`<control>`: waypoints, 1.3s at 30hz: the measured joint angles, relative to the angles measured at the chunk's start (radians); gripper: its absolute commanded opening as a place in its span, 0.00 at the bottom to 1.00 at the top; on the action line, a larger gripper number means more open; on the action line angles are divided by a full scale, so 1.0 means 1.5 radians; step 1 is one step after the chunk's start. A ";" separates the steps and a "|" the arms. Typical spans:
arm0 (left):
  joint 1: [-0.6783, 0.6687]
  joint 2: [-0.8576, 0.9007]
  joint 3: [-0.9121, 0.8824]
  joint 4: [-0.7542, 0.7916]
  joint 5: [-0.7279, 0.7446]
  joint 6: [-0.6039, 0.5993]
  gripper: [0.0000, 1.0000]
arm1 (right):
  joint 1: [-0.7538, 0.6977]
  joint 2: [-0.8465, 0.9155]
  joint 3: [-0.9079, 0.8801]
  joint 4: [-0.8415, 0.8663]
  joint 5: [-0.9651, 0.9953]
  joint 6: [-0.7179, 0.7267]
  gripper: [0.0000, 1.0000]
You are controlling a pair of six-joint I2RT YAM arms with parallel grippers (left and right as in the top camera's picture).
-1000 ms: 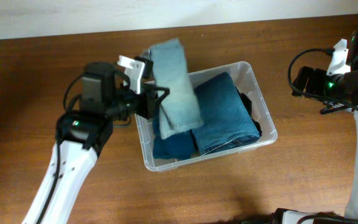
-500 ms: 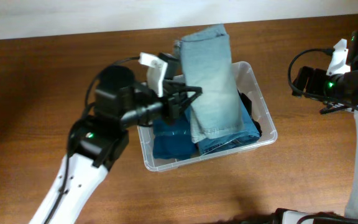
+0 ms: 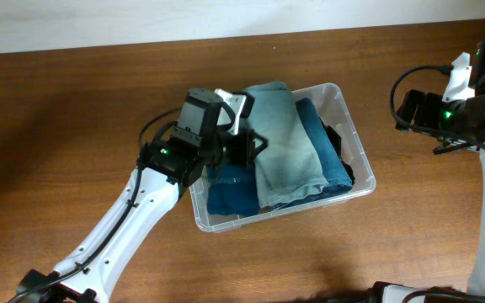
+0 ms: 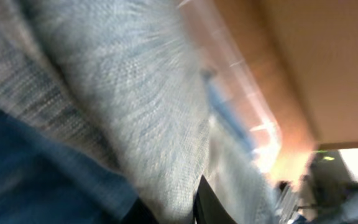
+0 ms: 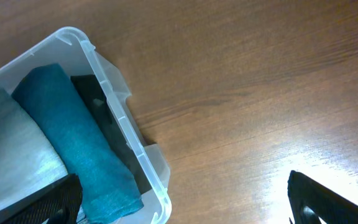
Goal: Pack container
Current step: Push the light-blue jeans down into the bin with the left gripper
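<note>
The container (image 3: 359,156) is a clear plastic bin in the middle of the table, and its base is hidden by clothes. Folded dark blue jeans (image 3: 320,143) lie inside it. My left gripper (image 3: 253,145) is shut on folded light blue jeans (image 3: 283,147), which it is still lowering over the dark ones in the bin. In the left wrist view the light denim (image 4: 123,93) fills the frame between my jaws (image 4: 179,202). My right gripper (image 3: 407,109) is open and empty, well right of the bin. The right wrist view shows the bin's corner (image 5: 120,124) and the open jaws (image 5: 179,199).
A second dark blue garment (image 3: 230,195) fills the bin's front left. A black item (image 3: 337,139) sits against the bin's right wall. Brown wooden table (image 3: 74,109) surrounds the bin. A pale wall edge (image 3: 99,25) runs along the back.
My left gripper has carried the light blue jeans from above the bin's left rim rightward and down, and they are now held over the dark jeans, still being lowered. The right arm has not moved.
</note>
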 measured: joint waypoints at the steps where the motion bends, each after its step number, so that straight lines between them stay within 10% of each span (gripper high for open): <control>1: 0.000 0.000 0.000 -0.020 -0.020 -0.002 0.00 | 0.000 0.000 0.000 0.000 0.000 0.000 0.99; 11: 0.000 0.000 0.000 -0.172 -0.167 -0.003 0.13 | 0.000 0.000 0.000 0.000 0.000 0.000 0.98; 13: 0.000 0.000 0.000 -0.194 -0.195 -0.003 0.31 | 0.000 0.000 0.000 0.000 0.000 0.000 0.98; 15: 0.000 0.000 0.000 -0.208 -0.223 -0.003 0.84 | 0.000 0.000 0.000 0.000 0.000 0.000 0.99; 20: 0.000 0.000 0.000 -0.212 -0.268 -0.002 0.99 | 0.000 0.000 0.000 0.000 0.000 0.000 0.98; 27: 0.000 -0.003 0.001 -0.212 -0.307 0.009 0.98 | 0.000 0.000 0.000 0.000 0.000 0.000 0.98; 28: 0.000 -0.006 0.002 -0.212 -0.318 0.009 0.93 | 0.000 0.000 0.000 0.000 0.000 0.000 0.98; 32: 0.000 -0.043 0.014 -0.149 -0.356 0.041 0.03 | 0.000 0.000 0.000 0.001 0.000 0.000 0.98; 39: -0.001 -0.089 0.049 -0.073 -0.319 0.114 0.01 | 0.000 0.009 0.000 0.002 0.000 -0.001 0.99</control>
